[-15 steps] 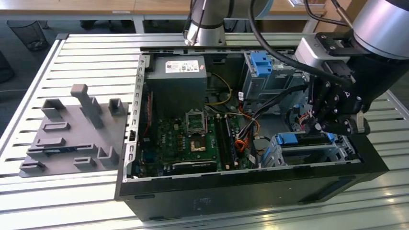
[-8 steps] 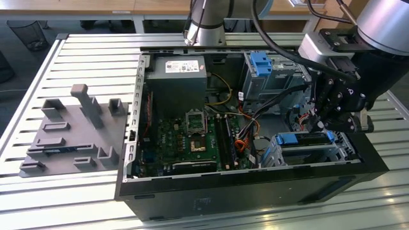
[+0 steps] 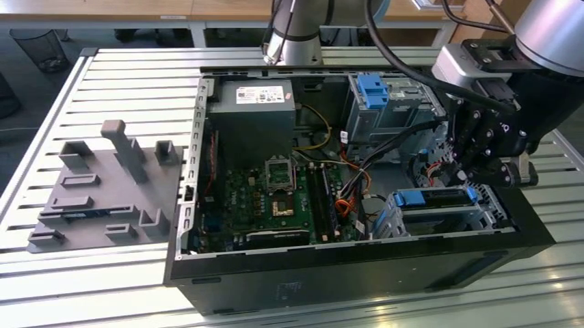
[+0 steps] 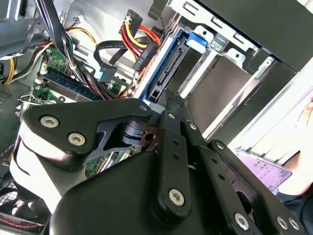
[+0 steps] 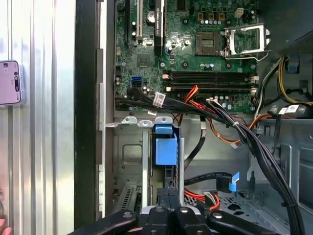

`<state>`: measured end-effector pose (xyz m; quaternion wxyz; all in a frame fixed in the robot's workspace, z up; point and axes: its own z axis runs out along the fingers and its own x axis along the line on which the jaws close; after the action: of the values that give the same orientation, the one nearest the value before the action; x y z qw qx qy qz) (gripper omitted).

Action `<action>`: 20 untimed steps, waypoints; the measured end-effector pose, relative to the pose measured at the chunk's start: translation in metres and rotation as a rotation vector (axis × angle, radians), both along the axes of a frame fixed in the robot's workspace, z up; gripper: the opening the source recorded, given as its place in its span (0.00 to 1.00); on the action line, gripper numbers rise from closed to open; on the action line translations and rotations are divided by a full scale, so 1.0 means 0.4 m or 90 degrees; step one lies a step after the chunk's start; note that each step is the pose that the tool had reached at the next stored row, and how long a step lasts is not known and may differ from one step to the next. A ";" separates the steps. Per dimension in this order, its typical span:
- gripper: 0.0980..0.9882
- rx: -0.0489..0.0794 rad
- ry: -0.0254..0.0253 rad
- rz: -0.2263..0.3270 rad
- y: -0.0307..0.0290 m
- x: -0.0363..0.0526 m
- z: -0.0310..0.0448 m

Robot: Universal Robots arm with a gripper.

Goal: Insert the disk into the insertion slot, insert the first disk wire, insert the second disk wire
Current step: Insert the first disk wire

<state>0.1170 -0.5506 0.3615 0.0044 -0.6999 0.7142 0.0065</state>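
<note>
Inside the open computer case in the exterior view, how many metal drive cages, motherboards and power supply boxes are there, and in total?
Metal drive cages: 2, the insertion slot and the taller bay
Motherboards: 1
Power supply boxes: 1
Total: 4

The bench (image 3: 119, 75) is slatted pale metal, smooth with a dull sheen. The fixture block (image 3: 100, 198) on it looks like matt grey plastic. The computer case (image 3: 365, 280) has matt black outer walls and bare silver-grey sheet metal inside. The disk (image 3: 433, 198) is framed in glossy bright blue plastic. The insertion slot (image 3: 500, 208) is perforated, unpainted metal. The motherboard (image 3: 273, 198) is glossy green. The end effector (image 4: 172, 110) is matt black metal with bright screw heads. The wires (image 5: 254, 142) have smooth, shiny sleeves.
</note>
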 end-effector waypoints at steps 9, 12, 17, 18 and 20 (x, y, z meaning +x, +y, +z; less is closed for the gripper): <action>0.01 0.000 0.0000 -0.007 0.020 0.002 0.000; 0.01 0.000 0.0000 -0.023 0.021 0.003 -0.001; 0.01 0.000 0.0000 -0.043 0.028 0.005 -0.002; 0.01 0.000 0.0000 -0.043 0.032 0.006 -0.002; 0.01 0.000 0.0000 -0.043 0.036 0.008 -0.002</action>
<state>0.1203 -0.5362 0.3608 0.0046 -0.6752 0.7376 0.0063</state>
